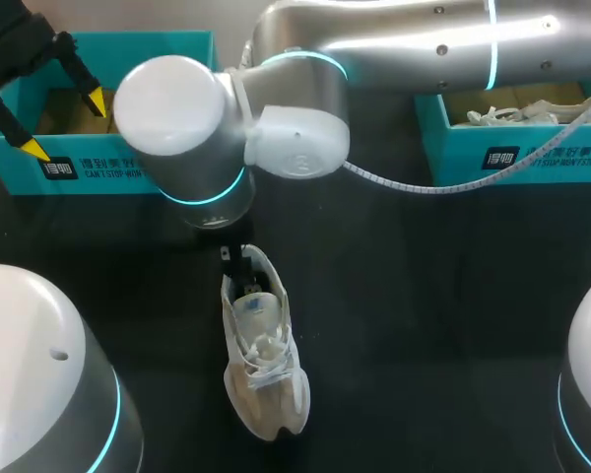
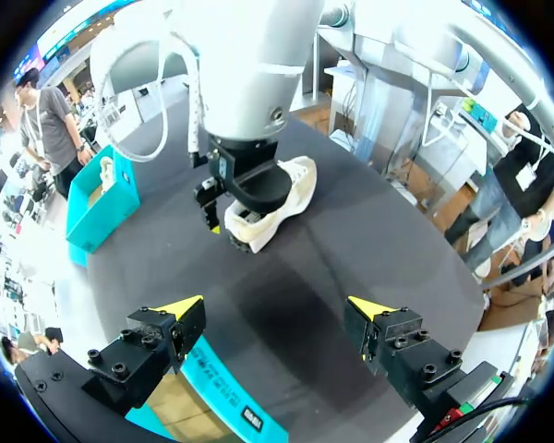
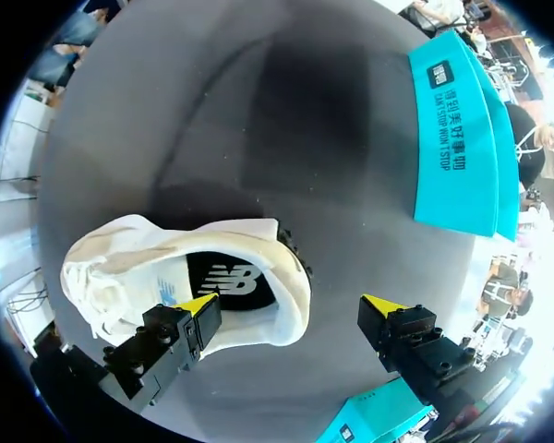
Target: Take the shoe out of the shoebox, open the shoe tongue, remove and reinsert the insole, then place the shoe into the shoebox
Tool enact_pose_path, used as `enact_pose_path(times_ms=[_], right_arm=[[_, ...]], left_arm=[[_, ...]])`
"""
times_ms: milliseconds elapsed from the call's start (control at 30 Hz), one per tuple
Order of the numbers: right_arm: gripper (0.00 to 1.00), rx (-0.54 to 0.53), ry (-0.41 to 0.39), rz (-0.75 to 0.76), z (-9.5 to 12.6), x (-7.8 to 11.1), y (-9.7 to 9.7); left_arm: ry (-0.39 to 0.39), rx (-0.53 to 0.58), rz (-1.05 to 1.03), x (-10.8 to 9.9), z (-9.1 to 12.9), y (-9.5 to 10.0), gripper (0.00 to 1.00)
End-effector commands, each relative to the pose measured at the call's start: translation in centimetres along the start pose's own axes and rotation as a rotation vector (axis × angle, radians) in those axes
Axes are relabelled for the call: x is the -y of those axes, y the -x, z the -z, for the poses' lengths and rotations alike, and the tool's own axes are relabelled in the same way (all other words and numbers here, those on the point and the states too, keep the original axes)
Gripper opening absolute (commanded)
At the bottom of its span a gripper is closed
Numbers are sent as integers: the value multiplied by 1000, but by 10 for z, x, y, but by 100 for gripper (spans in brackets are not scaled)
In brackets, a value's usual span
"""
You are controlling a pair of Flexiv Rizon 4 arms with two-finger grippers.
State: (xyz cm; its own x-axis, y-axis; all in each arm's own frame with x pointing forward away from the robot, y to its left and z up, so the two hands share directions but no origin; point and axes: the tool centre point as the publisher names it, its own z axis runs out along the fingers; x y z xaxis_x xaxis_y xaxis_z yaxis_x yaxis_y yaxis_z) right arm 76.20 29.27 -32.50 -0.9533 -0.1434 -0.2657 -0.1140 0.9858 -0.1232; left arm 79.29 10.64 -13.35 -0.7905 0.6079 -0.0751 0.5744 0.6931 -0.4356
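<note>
Right arm (image 1: 394,44) masks right gripper (image 3: 291,309) overhead — released astride shoe (image 1: 266,379) heel, left gripper (image 1: 66,124) released over shoebox (image 1: 108,169).

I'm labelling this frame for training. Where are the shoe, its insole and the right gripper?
shoe (image 1: 266,379): head view, on its laced upper.
insole (image 3: 229,277): right wrist view, on the dark heel part inside the shoe.
right gripper (image 3: 289,303): right wrist view, midway between its yellow fingertips.

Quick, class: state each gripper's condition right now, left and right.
Left gripper: open, empty, over the shoebox.
Right gripper: open, straddling the sneaker heel, not clamped.
</note>
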Motion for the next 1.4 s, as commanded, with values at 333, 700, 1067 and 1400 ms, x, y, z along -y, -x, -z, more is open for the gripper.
enact_pose_path(times_ms=[333, 700, 1067, 1400], right_arm=[[100, -30, 2, 17, -35, 2, 11], [90, -62, -6, 13, -52, 1, 14], [75, -80, -8, -1, -59, 4, 11], [68, -89, -6, -18, -60, 3, 8]], left_arm=[[1, -4, 0, -1, 1, 1, 100], [1, -4, 0, -1, 1, 1, 100], [1, -4, 0, -1, 1, 1, 100], [1, -4, 0, -1, 1, 1, 100]])
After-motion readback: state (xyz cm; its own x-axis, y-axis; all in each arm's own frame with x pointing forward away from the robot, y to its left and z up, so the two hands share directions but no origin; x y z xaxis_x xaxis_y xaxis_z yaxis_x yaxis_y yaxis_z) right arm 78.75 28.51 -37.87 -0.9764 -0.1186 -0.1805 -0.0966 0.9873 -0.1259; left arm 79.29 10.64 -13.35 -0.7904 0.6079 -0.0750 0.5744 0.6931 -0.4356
